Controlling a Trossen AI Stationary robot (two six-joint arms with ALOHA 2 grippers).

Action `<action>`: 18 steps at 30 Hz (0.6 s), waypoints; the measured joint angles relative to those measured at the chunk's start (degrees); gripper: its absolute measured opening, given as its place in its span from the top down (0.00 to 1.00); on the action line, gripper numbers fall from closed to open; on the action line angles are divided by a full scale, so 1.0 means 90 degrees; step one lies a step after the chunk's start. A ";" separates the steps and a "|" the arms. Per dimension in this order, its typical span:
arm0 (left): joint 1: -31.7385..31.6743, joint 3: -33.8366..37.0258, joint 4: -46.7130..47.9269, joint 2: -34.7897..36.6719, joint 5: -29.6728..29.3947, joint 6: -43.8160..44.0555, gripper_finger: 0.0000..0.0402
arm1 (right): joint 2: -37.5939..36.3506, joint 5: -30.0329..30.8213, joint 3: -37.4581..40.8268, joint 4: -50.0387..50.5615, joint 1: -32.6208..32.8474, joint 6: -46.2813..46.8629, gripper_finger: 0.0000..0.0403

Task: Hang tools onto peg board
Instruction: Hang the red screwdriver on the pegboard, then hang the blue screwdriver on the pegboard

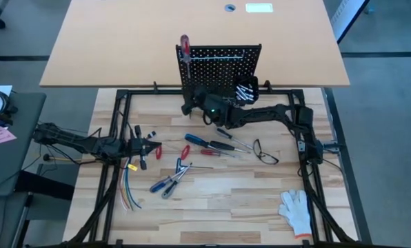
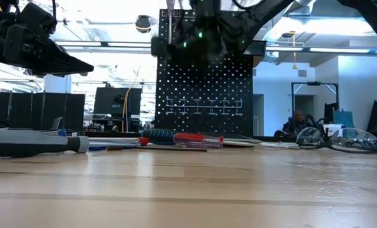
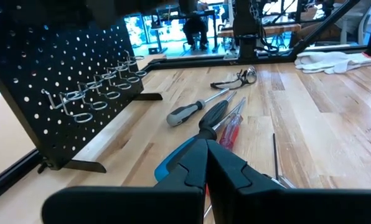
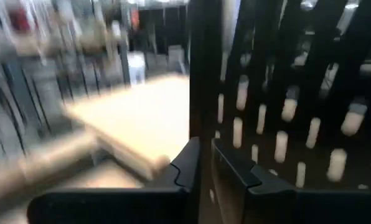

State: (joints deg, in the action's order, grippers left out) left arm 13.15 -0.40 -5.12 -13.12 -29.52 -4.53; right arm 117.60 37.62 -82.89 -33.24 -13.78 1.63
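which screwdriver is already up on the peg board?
Only the red-handled screwdriver, standing upright at the peg board's top left corner. The other screwdrivers, like the blue-handled one, lie flat on the table.

Right gripper (image 1: 189, 107) hidden under its own wrist from above, fingers can't be read | peg board (image 4: 297, 106) smeared with blur in the right wrist view | peg board's top partly hidden by the right arm in the low view | small tools (image 1: 169, 182) near-left too tiny to sort
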 joint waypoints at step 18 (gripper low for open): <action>0.0000 0.0000 0.0001 0.0001 0.0000 -0.0001 1.00 | -0.0457 -0.0002 -0.0056 0.1954 0.0690 -0.1338 0.51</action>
State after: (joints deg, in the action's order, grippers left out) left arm 13.15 -0.40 -5.10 -13.10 -29.52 -4.54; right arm 113.49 37.60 -83.40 -15.66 -7.57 -10.42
